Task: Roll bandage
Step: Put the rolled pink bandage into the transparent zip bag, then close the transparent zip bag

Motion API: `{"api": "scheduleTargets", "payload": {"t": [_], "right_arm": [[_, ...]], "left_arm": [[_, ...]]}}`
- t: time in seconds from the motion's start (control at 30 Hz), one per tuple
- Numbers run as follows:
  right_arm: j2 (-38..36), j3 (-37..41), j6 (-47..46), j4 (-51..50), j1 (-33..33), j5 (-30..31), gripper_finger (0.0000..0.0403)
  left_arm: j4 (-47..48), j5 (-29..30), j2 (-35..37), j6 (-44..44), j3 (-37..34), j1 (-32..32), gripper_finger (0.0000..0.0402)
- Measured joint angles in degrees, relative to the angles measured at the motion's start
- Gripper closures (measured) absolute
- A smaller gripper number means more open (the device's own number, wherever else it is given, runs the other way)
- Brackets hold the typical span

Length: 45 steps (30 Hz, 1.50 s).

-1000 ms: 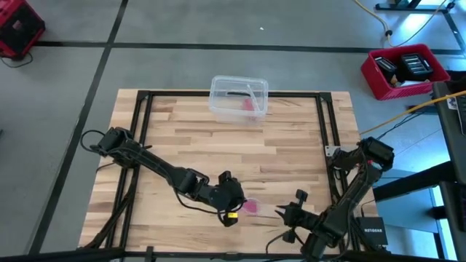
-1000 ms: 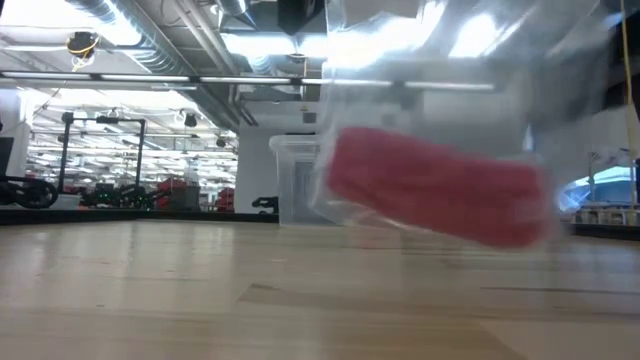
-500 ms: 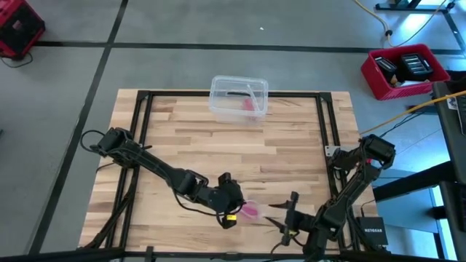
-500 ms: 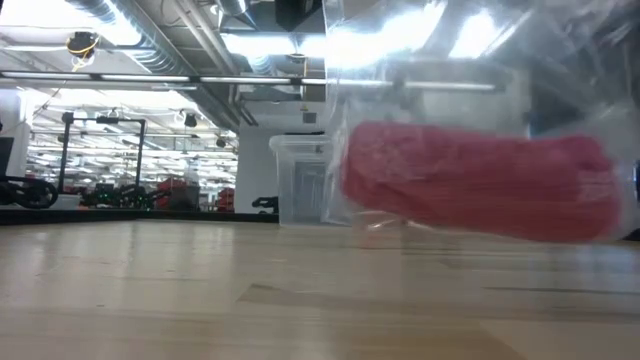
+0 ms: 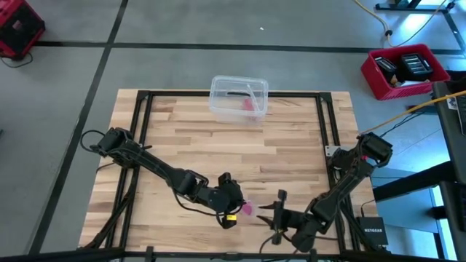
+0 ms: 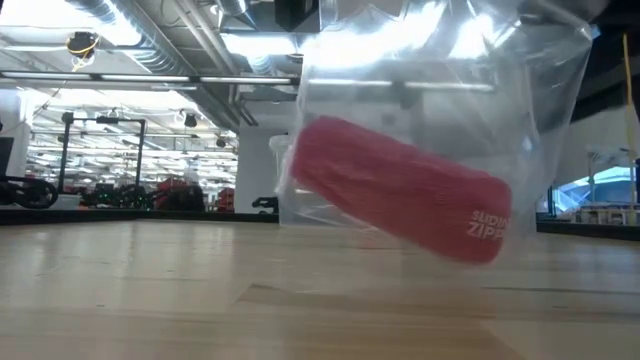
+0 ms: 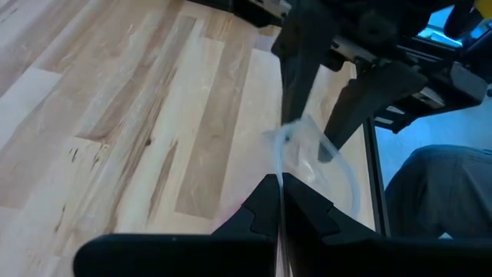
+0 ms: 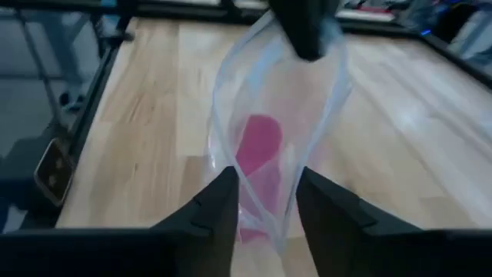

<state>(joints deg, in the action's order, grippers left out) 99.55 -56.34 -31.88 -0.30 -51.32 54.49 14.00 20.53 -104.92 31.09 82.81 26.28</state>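
Note:
The pink patch point(image 6: 400, 200) is a label printed on a clear zip bag point(image 6: 440, 80). It also shows in the right wrist view point(image 8: 257, 150). My left gripper point(image 5: 242, 204) is near the table's near edge, at the middle, and is shut on the bag point(image 5: 250, 209). My right gripper point(image 5: 264, 215) is open just to the right of it. Its two fingers point(image 8: 223, 208) stand on either side of the bag's upper edge. My left gripper pinches the clear bag's upper edge point(image 8: 300, 58) between its two shut fingers point(image 7: 280, 201). The bag hangs below the fingers, with the pink label lying tilted on its lower part. My right gripper's fingers flank the bag; whether they touch it, I cannot tell.
A clear plastic box point(image 5: 239, 98) with something pink in it stands at the table's far edge, and shows behind the bag in the low view point(image 6: 292, 180). A black frame point(image 5: 320, 138) runs around the wooden tabletop. A red crate point(image 5: 404, 69) stands on the floor at the far right.
My right gripper has gone toward the table's left edge, up to the bag, and its open fingers now stand around it. The hanging bag has swung, and the pink label on it has tipped from level to slanting.

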Motion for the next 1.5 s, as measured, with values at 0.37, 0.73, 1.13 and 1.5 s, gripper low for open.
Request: {"api": "scheduleTargets", "payload": {"t": [0.37,0.73,1.13,1.5], "right_arm": [[0.0,0.0,0.9,-1.2,0.3,-5.2,0.0385],[-0.1,-4.1,1.5,-7.0,-2.3,-4.7,0.0396],[-0.2,-6.8,-2.8,-13.3,-3.8,-5.6,0.0399],[-0.2,-6.8,-2.9,-13.3,-3.8,-5.0,0.0399]], "left_arm": [[0.1,0.0,0.0,-0.2,0.0,0.0,0.0398],[0.5,-2.8,0.0,-5.1,0.0,0.0,0.0384],[4.7,-4.1,4.8,-12.2,0.1,1.0,0.0264],[17.5,-2.2,1.2,-5.8,-0.1,7.1,0.027]]}}
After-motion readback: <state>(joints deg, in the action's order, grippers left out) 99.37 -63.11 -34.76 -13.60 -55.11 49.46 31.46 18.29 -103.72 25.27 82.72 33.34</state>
